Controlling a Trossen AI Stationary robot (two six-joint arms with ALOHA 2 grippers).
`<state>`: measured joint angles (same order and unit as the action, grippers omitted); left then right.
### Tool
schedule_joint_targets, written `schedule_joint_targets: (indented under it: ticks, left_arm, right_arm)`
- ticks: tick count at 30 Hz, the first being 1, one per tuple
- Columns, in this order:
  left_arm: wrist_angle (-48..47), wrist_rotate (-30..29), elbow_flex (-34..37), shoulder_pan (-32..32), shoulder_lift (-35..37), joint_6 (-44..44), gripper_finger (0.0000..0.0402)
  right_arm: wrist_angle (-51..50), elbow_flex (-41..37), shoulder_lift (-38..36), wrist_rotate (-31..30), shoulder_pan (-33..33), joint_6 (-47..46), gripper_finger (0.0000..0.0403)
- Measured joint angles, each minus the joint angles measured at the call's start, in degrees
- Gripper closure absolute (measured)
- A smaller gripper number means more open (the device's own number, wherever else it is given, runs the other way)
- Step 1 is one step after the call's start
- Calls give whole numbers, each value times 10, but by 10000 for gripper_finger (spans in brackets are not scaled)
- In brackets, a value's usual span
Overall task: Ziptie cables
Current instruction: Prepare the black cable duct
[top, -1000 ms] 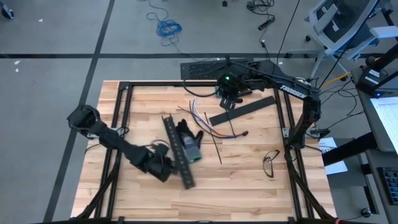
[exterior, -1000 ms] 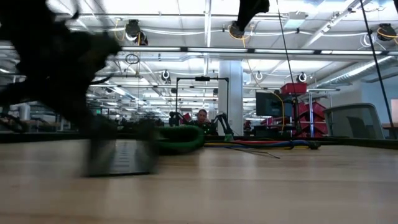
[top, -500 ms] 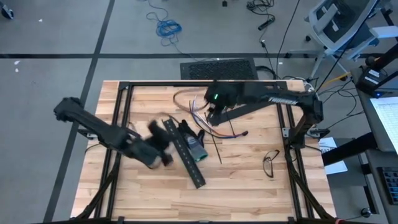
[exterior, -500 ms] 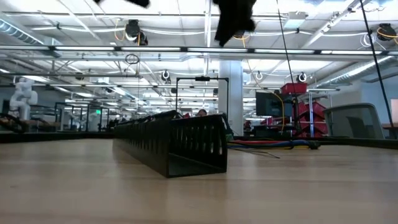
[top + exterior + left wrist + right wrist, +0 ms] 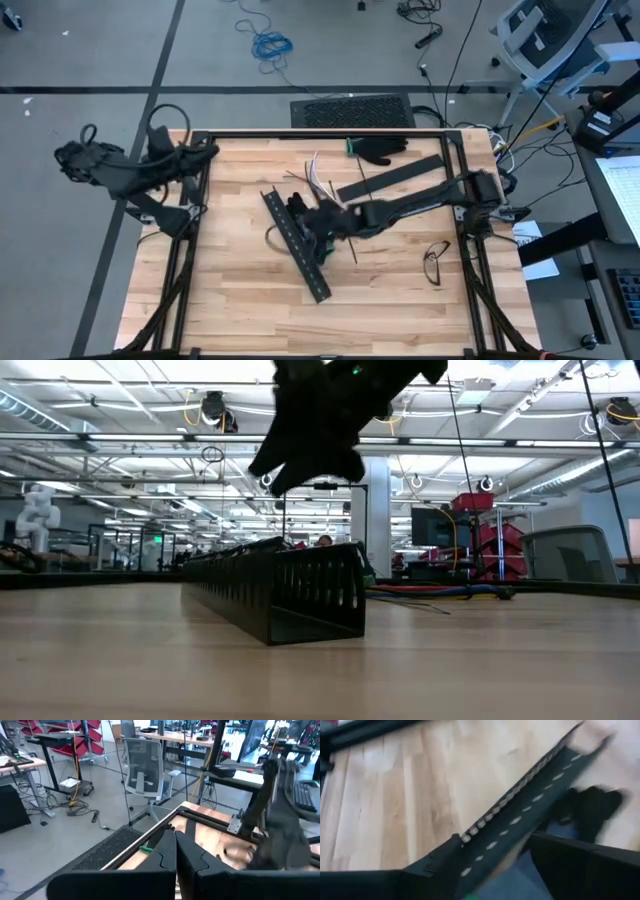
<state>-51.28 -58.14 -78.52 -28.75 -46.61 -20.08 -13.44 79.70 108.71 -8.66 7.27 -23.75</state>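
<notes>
Right claw (image 5: 318, 222) fingers apart over the black slotted channel (image 5: 296, 246) mid-surface, cables (image 5: 318, 178) just beyond, left claw (image 5: 175, 851) together at the far-left corner.

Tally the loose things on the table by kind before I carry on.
Black slotted channel: 1
Flat black cover strip: 1
Cables bundle: 1
Black gloves: 2
Eyeglasses: 1
Zip ties: 2
Total: 8
</notes>
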Motion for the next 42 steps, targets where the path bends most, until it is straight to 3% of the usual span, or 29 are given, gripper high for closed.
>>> schedule_joint_targets:
  ticks: [7,12,18,22,27,36,42]
  left_arm:
    - [-9,6,0,0,27,14,401]
    - [-23,34,-1,0,33,13,401]
    - [-22,57,-1,0,31,11,401]
    - [-22,58,-1,0,32,11,401]
    - [-22,58,-1,0,32,11,401]
    - [-22,57,0,0,32,11,402]
    - [-21,57,0,0,31,10,402]
  right_arm:
    - [-58,118,127,-74,11,-70,132]
    - [-208,265,217,-109,10,-77,141]
    - [-353,380,299,-126,3,-130,159]
    - [-392,386,319,-94,2,-161,216]
    - [-395,385,315,-92,13,-107,376]
    - [-385,470,305,-85,9,4,400]
    - [-436,535,304,4,3,80,401]
